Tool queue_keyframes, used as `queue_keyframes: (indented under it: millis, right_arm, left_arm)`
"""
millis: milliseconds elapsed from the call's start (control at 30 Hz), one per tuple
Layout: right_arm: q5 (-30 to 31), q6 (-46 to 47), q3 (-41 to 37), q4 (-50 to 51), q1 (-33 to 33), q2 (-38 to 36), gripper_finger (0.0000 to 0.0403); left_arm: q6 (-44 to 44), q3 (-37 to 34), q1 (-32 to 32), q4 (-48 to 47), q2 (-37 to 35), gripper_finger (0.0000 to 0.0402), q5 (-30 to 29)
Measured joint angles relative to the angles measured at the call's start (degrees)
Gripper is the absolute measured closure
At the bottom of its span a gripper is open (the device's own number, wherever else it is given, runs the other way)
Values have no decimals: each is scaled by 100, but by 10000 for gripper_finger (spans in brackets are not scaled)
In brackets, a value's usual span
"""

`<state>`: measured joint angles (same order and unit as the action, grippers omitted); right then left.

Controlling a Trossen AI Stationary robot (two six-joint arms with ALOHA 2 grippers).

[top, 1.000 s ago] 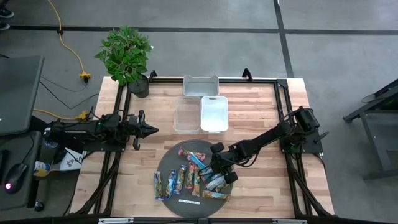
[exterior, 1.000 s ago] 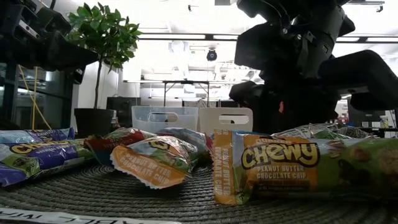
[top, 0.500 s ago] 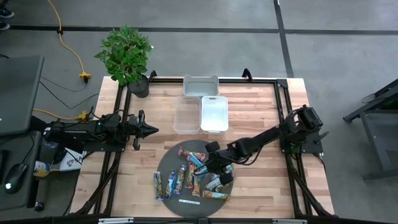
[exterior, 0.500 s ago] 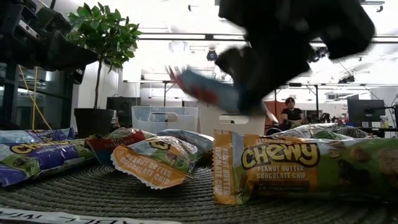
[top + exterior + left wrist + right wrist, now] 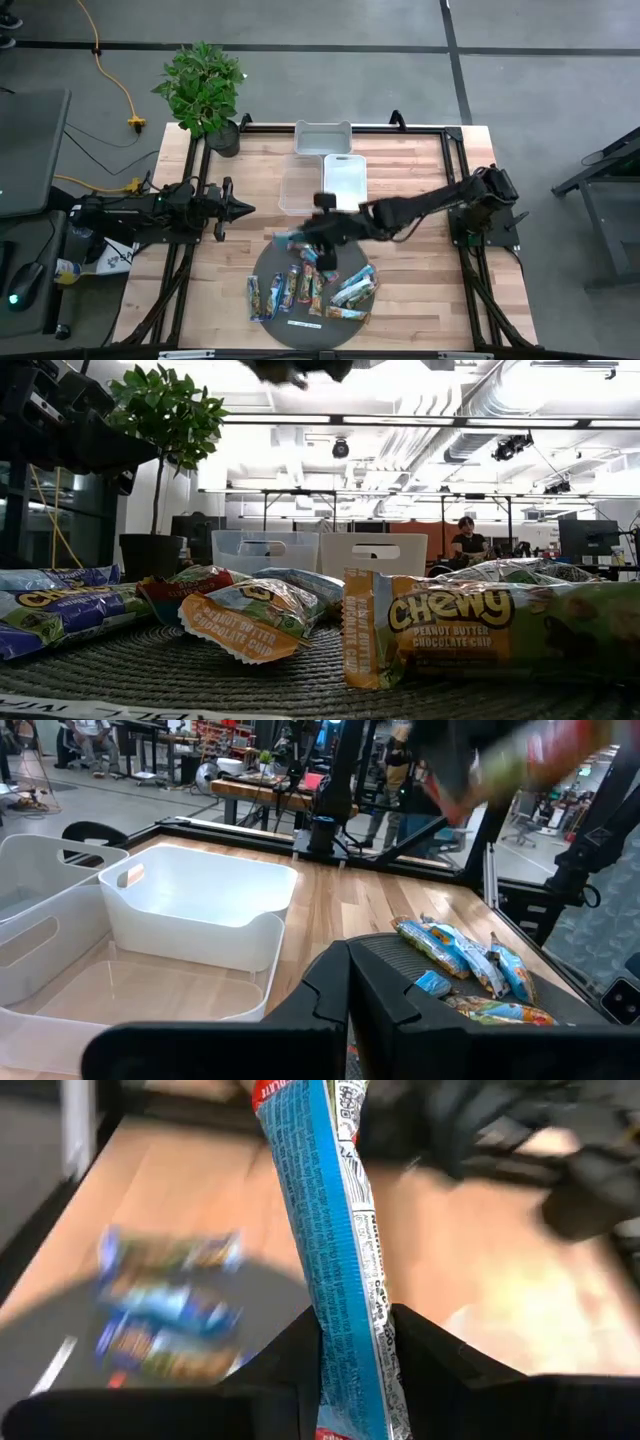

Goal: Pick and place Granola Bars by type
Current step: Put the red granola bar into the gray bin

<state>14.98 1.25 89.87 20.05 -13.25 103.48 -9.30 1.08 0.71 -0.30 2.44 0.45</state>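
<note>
**Blue bar lifted clear of the pile, headed for the bins**

The right end effector (image 5: 350, 1355) is clamped on a blue-wrapped granola bar (image 5: 335, 1250), which stands up between its two fingers in the right wrist view. From above, the right arm reaches across the table (image 5: 420, 290), and this bar (image 5: 290, 239) hangs at the far-left edge of the round dark mat (image 5: 266, 268), above the table rather than on it. Holding it near one end leaves most of the bar free, so it should drop cleanly when released.

The remaining granola bars (image 5: 310, 290) lie loosely heaped on the mat, mixed by colour: blue, green, red and orange-brown wrappers side by side, with a thin white label strip (image 5: 305, 323) near the mat's front edge. In the low view an orange "Chewy" bar (image 5: 450, 625) lies closest.

Three plastic bins wait just beyond the mat: a clear one (image 5: 300, 184), a white one (image 5: 344, 183) beside it and another (image 5: 322, 137) behind them. They probably serve as one container per type, so the carried bar looks bound for one of these.

The left end effector (image 5: 240, 209) waits at the table's left side, well apart from the bars, its fingers together and holding nothing.
</note>
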Motion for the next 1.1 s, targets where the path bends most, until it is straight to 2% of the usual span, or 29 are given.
queue_keyframes:
  millis: [233,500,800,1100]
  right_arm:
    - [411,-6,870,165,748,0,306]
    - [523,-37,1228,515,1916,0,306]
    - [304,-951,991,700,3365,2,306]
    - [-453,-1125,766,761,4361,10,306]
  left_arm:
    - [0,0,0,4,2,401,0]
    - [0,0,2,5,0,401,0]
    - [0,2,0,7,2,401,0]
    - [-1,0,2,9,1,401,0]
